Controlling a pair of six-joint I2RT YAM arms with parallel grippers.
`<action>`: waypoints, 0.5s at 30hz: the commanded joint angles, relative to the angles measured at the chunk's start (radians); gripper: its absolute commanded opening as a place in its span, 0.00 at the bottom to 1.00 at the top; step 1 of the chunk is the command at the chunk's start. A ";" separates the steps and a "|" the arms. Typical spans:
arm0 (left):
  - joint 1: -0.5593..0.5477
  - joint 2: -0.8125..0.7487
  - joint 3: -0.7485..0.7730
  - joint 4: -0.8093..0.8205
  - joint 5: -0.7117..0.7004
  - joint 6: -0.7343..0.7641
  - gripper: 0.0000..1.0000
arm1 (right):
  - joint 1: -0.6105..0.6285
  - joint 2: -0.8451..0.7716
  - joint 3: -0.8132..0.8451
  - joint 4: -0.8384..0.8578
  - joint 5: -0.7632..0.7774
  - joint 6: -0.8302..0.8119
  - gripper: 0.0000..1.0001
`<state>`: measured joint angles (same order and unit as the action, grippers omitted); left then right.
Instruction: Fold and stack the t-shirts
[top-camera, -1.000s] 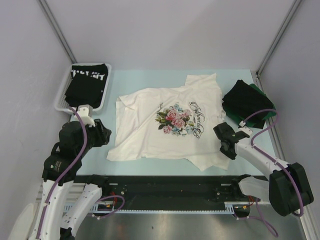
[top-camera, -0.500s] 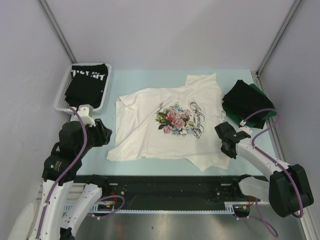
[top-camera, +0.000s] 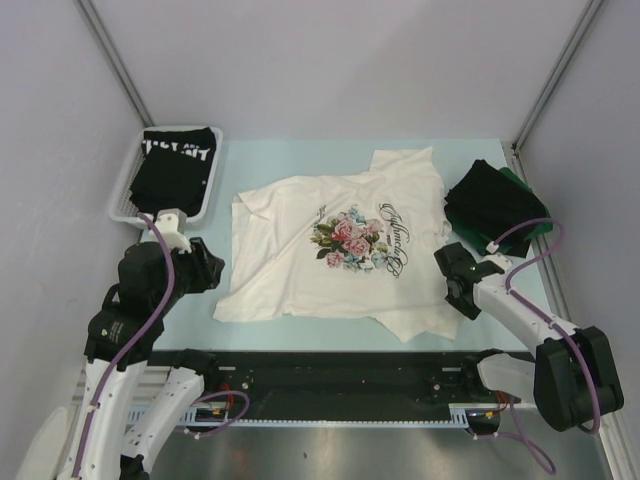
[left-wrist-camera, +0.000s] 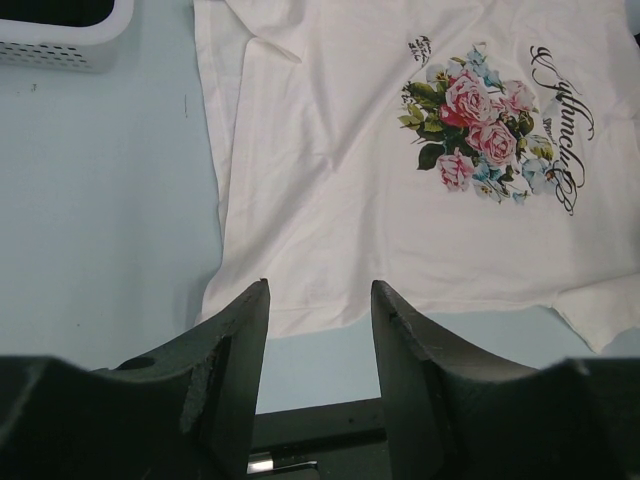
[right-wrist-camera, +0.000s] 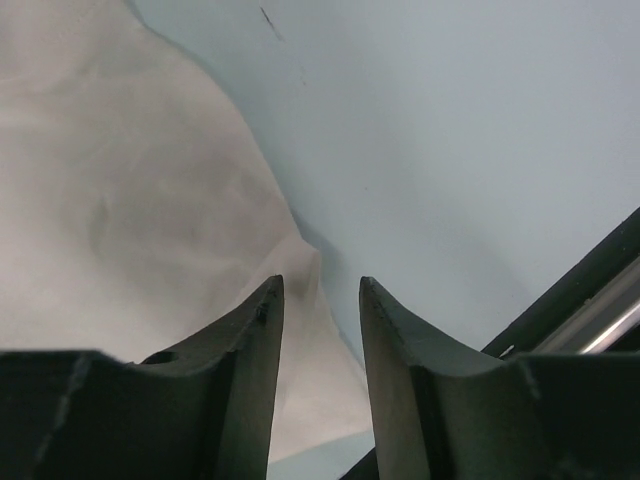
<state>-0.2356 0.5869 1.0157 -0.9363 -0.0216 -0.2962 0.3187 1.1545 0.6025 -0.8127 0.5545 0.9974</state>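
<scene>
The white floral t-shirt (top-camera: 335, 250) lies spread flat mid-table, print up; it also shows in the left wrist view (left-wrist-camera: 400, 190) and the right wrist view (right-wrist-camera: 120, 200). A black tee with white lettering (top-camera: 175, 165) sits in the white mesh basket (top-camera: 122, 207). Folded black (top-camera: 490, 205) and dark green (top-camera: 530, 205) tees are stacked at the right. My left gripper (left-wrist-camera: 318, 292) is open, above the table by the shirt's near left corner. My right gripper (right-wrist-camera: 320, 285) is open, low over the shirt's near right edge.
The basket's corner (left-wrist-camera: 60, 45) shows at the left wrist view's top left. The table's black front rail (top-camera: 330, 365) runs along the near edge. Grey walls enclose the pale blue table on three sides.
My right gripper has shifted slightly right and back along the shirt's near right edge. The left arm and the shirts have not moved.
</scene>
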 joint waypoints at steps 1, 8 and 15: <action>-0.002 0.010 0.006 0.034 0.012 0.003 0.50 | -0.020 0.011 -0.001 0.018 0.055 -0.002 0.42; -0.002 0.013 0.009 0.030 0.012 0.005 0.50 | -0.047 0.034 -0.003 0.066 0.062 -0.042 0.39; -0.002 0.008 0.011 0.025 0.011 0.003 0.50 | -0.053 0.082 -0.001 0.119 0.047 -0.059 0.36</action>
<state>-0.2356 0.5919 1.0157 -0.9363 -0.0216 -0.2962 0.2726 1.2156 0.6025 -0.7444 0.5678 0.9478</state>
